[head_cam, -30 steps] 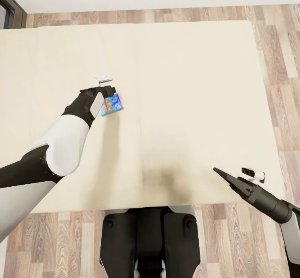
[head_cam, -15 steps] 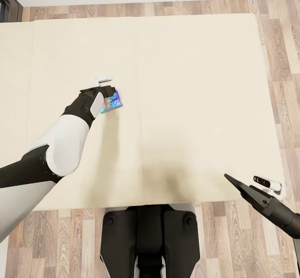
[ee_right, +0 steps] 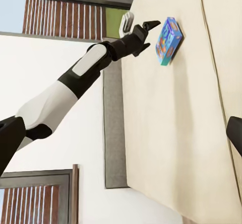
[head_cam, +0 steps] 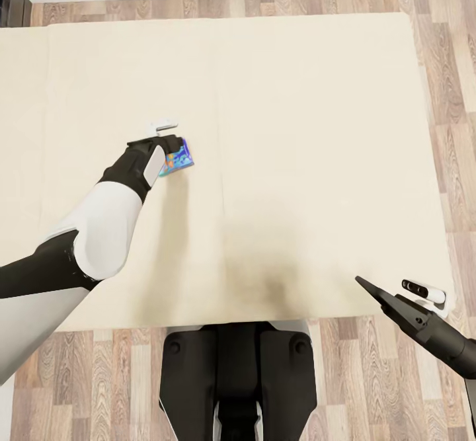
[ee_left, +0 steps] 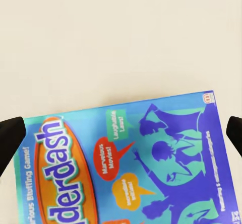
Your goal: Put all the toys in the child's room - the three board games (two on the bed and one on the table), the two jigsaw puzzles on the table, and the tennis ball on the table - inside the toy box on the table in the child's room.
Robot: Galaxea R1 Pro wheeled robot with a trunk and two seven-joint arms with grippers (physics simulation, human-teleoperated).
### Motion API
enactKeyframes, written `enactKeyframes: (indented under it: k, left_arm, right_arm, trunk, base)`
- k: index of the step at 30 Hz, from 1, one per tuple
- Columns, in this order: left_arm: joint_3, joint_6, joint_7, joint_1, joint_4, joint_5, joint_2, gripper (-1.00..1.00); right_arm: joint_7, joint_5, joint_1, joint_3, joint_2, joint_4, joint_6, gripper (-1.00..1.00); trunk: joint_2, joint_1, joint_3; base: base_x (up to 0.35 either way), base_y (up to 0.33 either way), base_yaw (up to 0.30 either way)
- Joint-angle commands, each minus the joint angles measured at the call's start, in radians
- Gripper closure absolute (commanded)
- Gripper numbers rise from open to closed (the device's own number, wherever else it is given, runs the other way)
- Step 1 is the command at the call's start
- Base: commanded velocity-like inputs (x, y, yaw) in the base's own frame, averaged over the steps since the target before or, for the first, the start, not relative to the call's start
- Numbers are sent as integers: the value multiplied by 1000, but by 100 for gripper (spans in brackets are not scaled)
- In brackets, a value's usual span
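- The small blue board game (head_cam: pixel 178 161) is under the open left tool (head_cam: pixel 173 150), lying flat on the bed (head_cam: pixel 317 130) at ten o'clock, probably for carrying to the toy box.
- The right tool (head_cam: pixel 365 285) is parked at four o'clock; its opening cannot be told.

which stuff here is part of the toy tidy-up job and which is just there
Part of the job:
- blue board game, on the mattress under the open left hand
- bed, where the game was to be fetched from

Just there:
- wood-plank floor
- window and white wall
- right hand, idle over the bed's near corner
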Motion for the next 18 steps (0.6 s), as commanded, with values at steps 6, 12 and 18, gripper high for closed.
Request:
enactKeyframes:
  k: [6,12,18]
  left_arm:
    - [6,6,23,0,-27,-10,-9,-100]
    - [-7,5,31,0,-39,-10,-17,-100]
    - [-20,8,35,-1,-67,-10,-19,-100]
  right_arm:
    - [1,-1,0,2,0,1,9,-100]
    - [2,0,0,2,0,1,9,-100]
    - [3,0,0,3,1,1,7,-100]
  trunk:
    - [-2,1,-2]
    - [-2,1,-7]
    - [-2,1,-16]
  base:
    - [0,0,0]
    - [0,0,0]
    - [0,0,0]
